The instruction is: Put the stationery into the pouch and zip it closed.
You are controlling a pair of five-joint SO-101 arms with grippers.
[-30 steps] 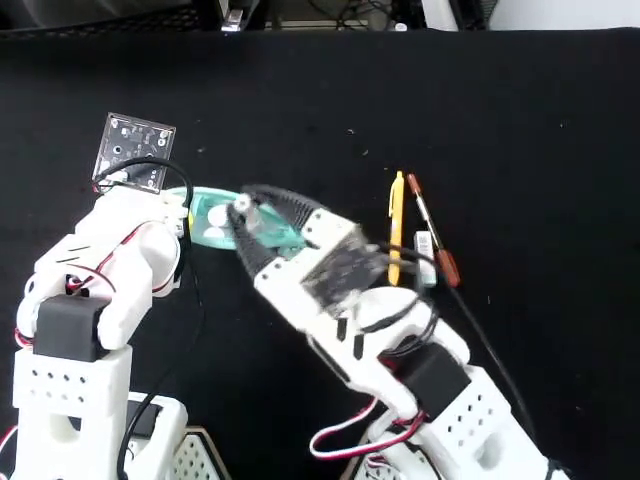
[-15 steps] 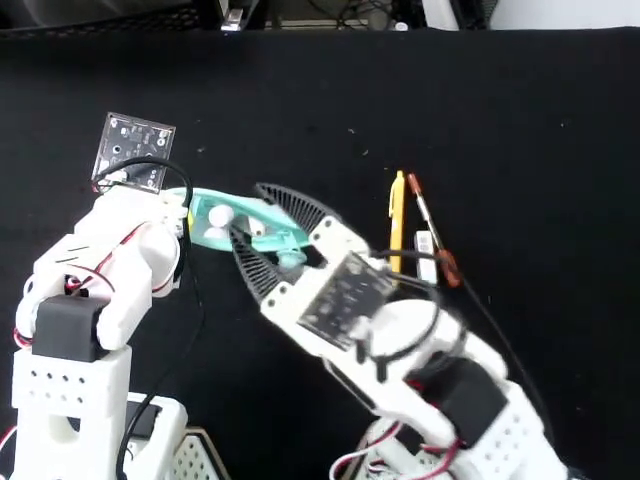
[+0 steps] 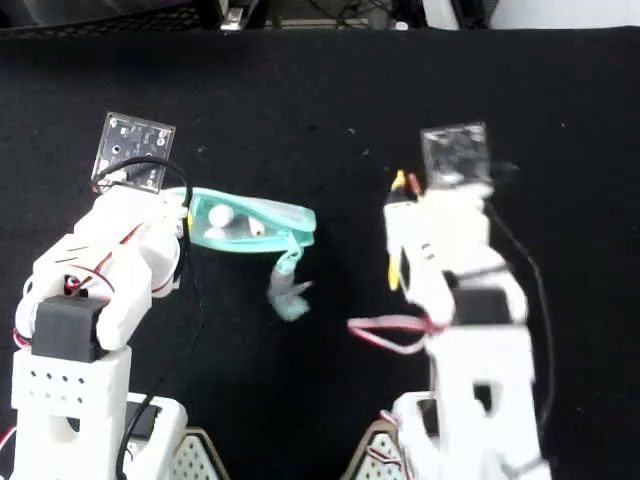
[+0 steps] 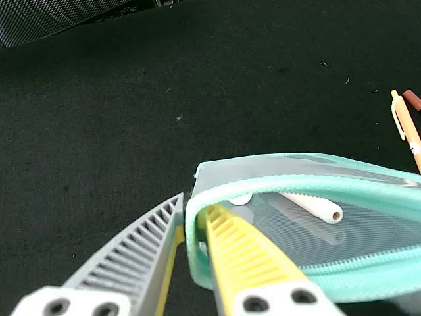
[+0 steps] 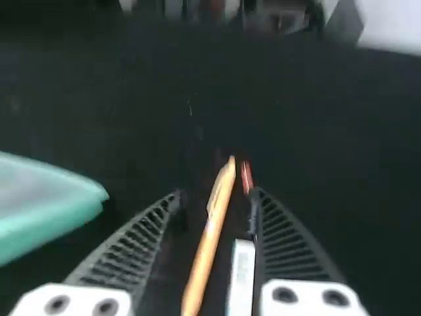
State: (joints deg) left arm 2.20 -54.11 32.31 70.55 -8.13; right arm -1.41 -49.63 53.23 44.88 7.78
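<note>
A teal, see-through pouch (image 3: 262, 226) is held unzipped above the black table, with white stationery pieces (image 3: 221, 216) inside it. My left gripper (image 4: 195, 207) is shut on the pouch's (image 4: 342, 224) end, its yellow finger (image 4: 238, 253) inside the mouth and the grey one outside. A white pen (image 4: 309, 205) shows through the mesh. My right gripper (image 5: 216, 196) is open well above the table, straddling a yellow pen (image 5: 209, 234), a red-brown pen (image 5: 246, 176) and a white eraser (image 5: 241, 276). From above, the right arm (image 3: 450, 250) covers most of these pens (image 3: 397, 181).
The pouch's teal strap (image 3: 288, 290) trails toward the front. The pouch's corner (image 5: 39, 204) lies off to one side of the right gripper. Bare black table (image 3: 300, 100) stretches behind both arms to the cluttered back edge.
The right arm swung away from the pouch's mouth and to the right, ending over the pens with its gripper open. The pouch's strap dropped free. The left arm held still.
</note>
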